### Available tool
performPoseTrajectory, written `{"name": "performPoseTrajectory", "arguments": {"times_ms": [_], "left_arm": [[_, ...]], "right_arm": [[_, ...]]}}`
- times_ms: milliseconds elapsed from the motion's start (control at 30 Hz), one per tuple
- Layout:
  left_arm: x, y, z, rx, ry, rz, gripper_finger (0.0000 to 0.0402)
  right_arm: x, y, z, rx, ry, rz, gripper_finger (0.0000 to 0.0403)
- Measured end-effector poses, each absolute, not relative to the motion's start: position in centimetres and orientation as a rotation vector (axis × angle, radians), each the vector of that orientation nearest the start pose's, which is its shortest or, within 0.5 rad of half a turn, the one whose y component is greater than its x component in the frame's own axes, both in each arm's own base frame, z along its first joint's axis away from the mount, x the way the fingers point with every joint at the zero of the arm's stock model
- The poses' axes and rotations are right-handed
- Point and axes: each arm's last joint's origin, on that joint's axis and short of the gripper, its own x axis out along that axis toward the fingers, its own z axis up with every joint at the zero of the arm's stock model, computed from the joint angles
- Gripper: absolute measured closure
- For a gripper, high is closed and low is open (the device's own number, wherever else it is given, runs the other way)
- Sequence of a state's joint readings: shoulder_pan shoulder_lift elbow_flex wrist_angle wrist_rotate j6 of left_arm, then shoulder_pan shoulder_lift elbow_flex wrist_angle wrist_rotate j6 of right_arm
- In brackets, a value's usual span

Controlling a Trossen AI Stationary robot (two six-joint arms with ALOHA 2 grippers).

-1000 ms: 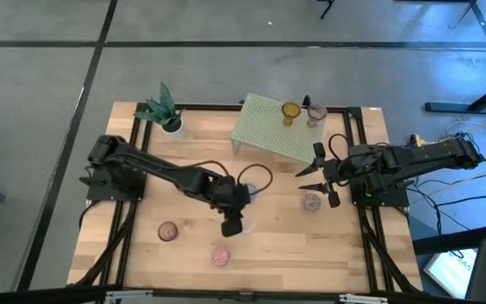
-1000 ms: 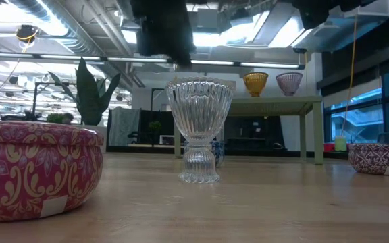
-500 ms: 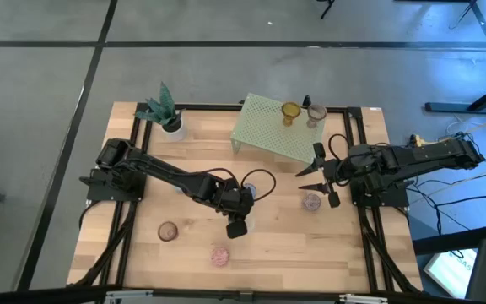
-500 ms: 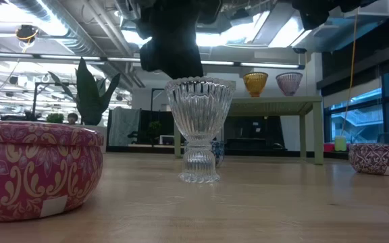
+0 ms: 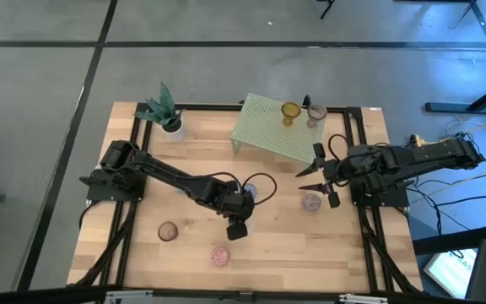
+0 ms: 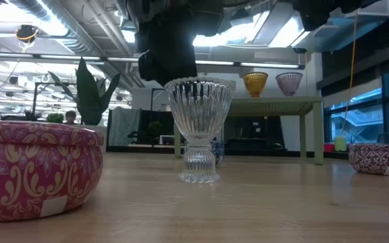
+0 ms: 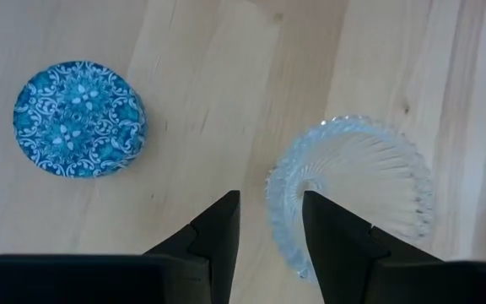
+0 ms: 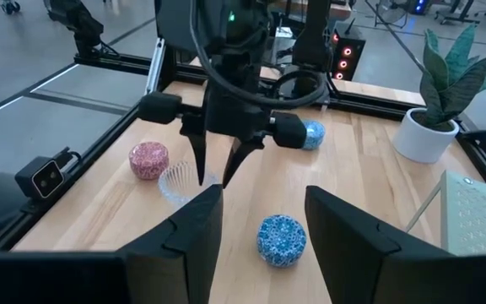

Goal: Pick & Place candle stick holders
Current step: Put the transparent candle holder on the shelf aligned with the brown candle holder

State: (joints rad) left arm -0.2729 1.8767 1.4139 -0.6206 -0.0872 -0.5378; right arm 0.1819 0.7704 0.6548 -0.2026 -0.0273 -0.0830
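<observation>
High view: wooden table (image 5: 277, 245) with black frame rails on a grey floor; left arm reaches toward the table's middle, its left gripper (image 5: 235, 229) above a clear glass holder that barely shows here; a blue patterned holder (image 5: 248, 193) just beside the wrist; a brownish holder (image 5: 168, 230) and a pink holder (image 5: 219, 255) near the front edge; a purple holder (image 5: 312, 202) under the right gripper (image 5: 320, 180), whose fingers are spread and empty; a green rack (image 5: 273, 127) at the back carries an amber holder (image 5: 289, 112) and a pale holder (image 5: 315, 113); a potted plant (image 5: 166, 111) at the back left. Low view: clear glass holder (image 6: 198, 128), ribbed, goblet-shaped, standing upright on its foot, long axis vertical, mouth up; the dark left gripper hangs just above its rim; pink holder large at one side; open room with ceiling lights behind. Left wrist view: the clear holder's ribbed rim (image 7: 353, 198) seen from above, one finger (image 7: 336, 228) over the rim's edge, the other outside it; fingers parted, gripping nothing; blue holder well apart on the wood. Right wrist view: left gripper pointing down just over the clear holder; fingers apart.
</observation>
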Motion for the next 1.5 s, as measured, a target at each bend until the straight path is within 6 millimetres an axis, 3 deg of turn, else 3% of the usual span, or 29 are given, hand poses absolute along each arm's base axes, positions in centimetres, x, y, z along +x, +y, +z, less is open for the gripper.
{"name": "performPoseTrajectory", "arguments": {"times_ms": [567, 900, 1100, 1300, 1500], "left_arm": [[38.1, -10.7, 19.2, -0.394, 1.162, 0.155, 0.0276], [38.4, -10.6, 19.6, -0.403, 1.142, 0.149, 0.0375], [38.4, -10.4, 19.9, -0.44, 1.147, 0.153, 0.038], [39.6, -9.1, 23.2, -0.49, 1.121, 0.147, 0.0378], [40.5, -5.8, 28.8, -0.469, 1.079, 0.174, 0.0378]], "right_arm": [[17.0, 3.2, 28.8, -0.108, 0.309, 0.221, 0.023], [17.0, 3.2, 28.8, -0.11, 0.31, 0.222, 0.023], [17.0, 3.2, 28.8, -0.11, 0.31, 0.221, 0.023], [17.0, 3.2, 28.8, -0.11, 0.31, 0.222, 0.023], [16.9, 3.2, 28.8, -0.111, 0.314, 0.222, 0.023]]}}
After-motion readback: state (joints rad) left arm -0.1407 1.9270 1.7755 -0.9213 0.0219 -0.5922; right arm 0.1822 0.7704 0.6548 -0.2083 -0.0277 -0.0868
